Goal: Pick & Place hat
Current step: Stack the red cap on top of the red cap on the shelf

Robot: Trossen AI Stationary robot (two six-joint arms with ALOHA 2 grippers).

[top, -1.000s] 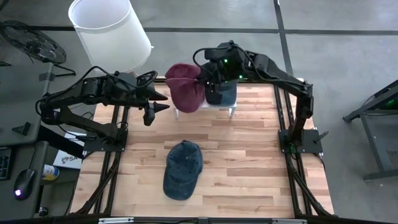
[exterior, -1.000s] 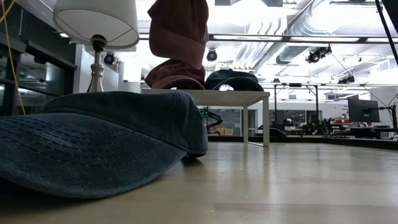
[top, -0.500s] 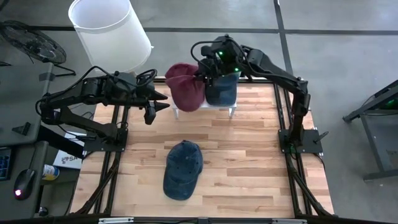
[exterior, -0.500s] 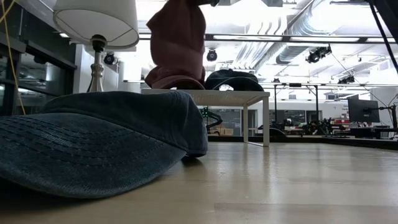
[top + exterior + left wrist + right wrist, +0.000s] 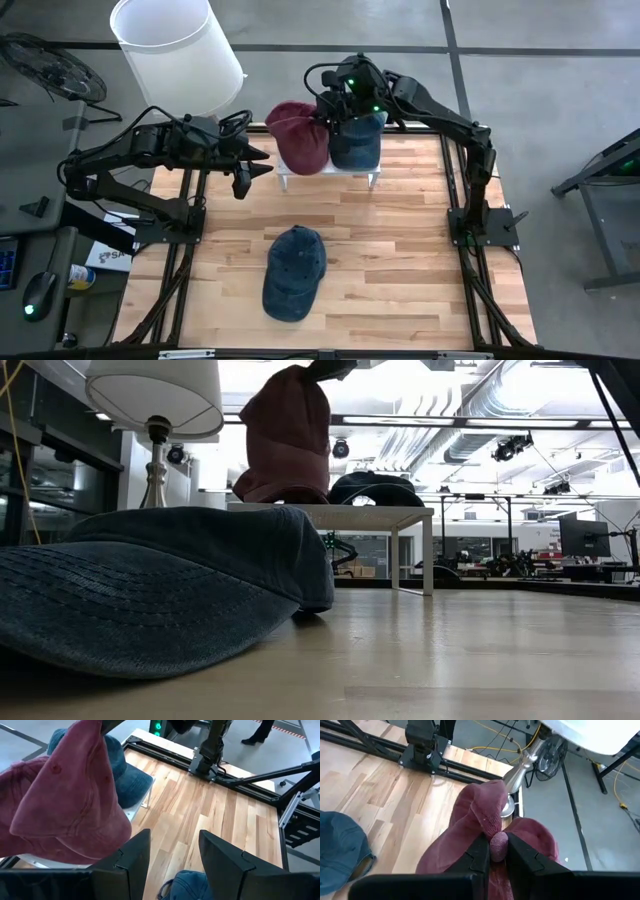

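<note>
A: High view, items?
B: Right gripper (image 5: 327, 112) pinching the red hat (image 5: 300, 137) above a small white stand (image 5: 330, 172) at the table's far edge; dark blue hat (image 5: 355, 145) on that stand; another blue hat (image 5: 293, 272) near, centre. Left gripper (image 5: 250, 166) waiting left of the stand.

A: Low view?
B: Red hat (image 5: 288, 435) hangs upright, its lower end at another red hat on the stand top (image 5: 330, 510).

A: Left wrist?
B: Fingers (image 5: 131, 854) spread, holding nothing.

A: Right wrist?
B: Fingers (image 5: 479, 855) clamped on a fold of red cloth (image 5: 492, 827).

A: Risk?
B: Thin pinch; the cloth may slip, or the hat topple off the stand.
</note>
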